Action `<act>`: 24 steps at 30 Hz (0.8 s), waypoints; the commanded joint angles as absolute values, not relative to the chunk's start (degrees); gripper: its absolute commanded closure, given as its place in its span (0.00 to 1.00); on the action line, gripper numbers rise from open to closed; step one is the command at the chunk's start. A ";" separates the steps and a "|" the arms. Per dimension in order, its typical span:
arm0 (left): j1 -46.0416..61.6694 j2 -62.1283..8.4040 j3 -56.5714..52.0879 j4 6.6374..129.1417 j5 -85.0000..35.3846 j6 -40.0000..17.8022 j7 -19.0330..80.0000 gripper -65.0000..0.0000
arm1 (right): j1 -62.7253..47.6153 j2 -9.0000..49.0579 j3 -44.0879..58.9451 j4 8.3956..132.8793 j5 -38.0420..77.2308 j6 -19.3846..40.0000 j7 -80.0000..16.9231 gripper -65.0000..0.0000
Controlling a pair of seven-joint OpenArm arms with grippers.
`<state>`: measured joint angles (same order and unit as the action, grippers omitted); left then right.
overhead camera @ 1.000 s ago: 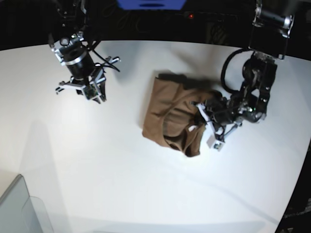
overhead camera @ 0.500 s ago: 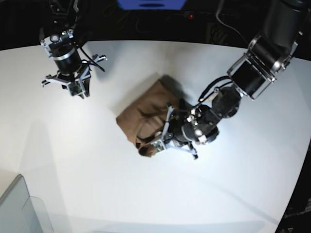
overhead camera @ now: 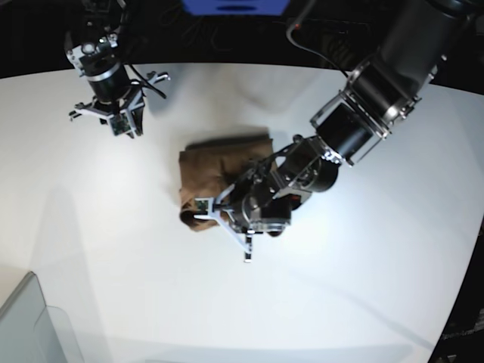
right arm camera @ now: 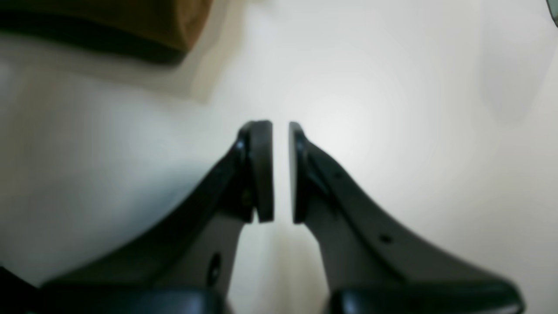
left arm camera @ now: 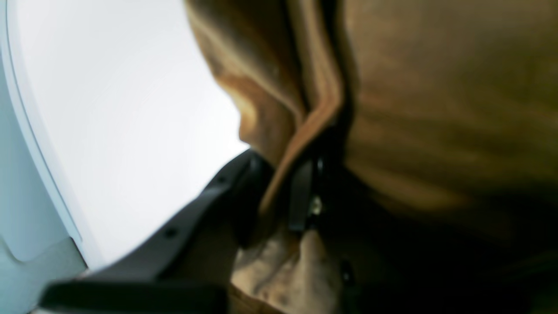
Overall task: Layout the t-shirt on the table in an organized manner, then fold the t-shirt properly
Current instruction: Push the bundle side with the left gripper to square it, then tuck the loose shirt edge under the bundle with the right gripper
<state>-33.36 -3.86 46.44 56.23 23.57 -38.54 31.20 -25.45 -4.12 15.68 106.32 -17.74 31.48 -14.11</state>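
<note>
The brown t-shirt (overhead camera: pixel 219 162) lies bunched in a compact folded heap on the white table (overhead camera: pixel 355 302), left of centre. My left gripper (overhead camera: pixel 195 215) sits at the heap's near-left corner. The left wrist view shows that gripper (left arm camera: pixel 301 192) shut on a folded edge of the t-shirt (left arm camera: pixel 436 109), with cloth bunched beneath the fingers. My right gripper (overhead camera: pixel 121 127) hovers over bare table at the far left, well apart from the shirt. Its pads (right arm camera: pixel 261 170) stand almost together with only a thin slit and nothing between them. A corner of the t-shirt (right arm camera: pixel 109 22) shows at that view's top left.
A grey translucent bin (overhead camera: pixel 30 325) stands at the near-left corner of the table. The left arm's thick body (overhead camera: pixel 363 113) reaches in from the far right over the table. The table's far edge curves along a dark background.
My left gripper has dragged the t-shirt leftward across the table, and the cloth now lies in a tighter heap. The right arm has drifted only slightly at the far left.
</note>
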 commanded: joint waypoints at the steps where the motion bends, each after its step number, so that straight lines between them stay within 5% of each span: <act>1: -34.68 -3.47 46.81 56.40 22.90 -40.00 30.81 1.00 | -25.71 -4.53 16.57 107.21 -17.19 31.25 -12.70 0.93; 10: -36.62 -2.68 49.71 56.48 22.99 -40.00 31.34 0.96 | -25.45 -7.25 20.53 107.38 -17.19 31.25 -12.26 0.93; 18: -37.58 -4.26 49.54 60.44 22.99 -40.00 31.34 0.36 | -25.63 -7.43 20.26 107.38 -17.19 31.25 -12.62 0.93; 24: -38.81 -5.23 49.45 66.07 22.99 -40.00 31.43 0.25 | -25.63 -8.48 20.09 107.30 -17.19 31.25 -12.35 0.93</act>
<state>-36.36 -5.85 49.84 64.93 22.90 -40.34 31.97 -25.58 -8.49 20.05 106.32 -17.76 31.48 -13.78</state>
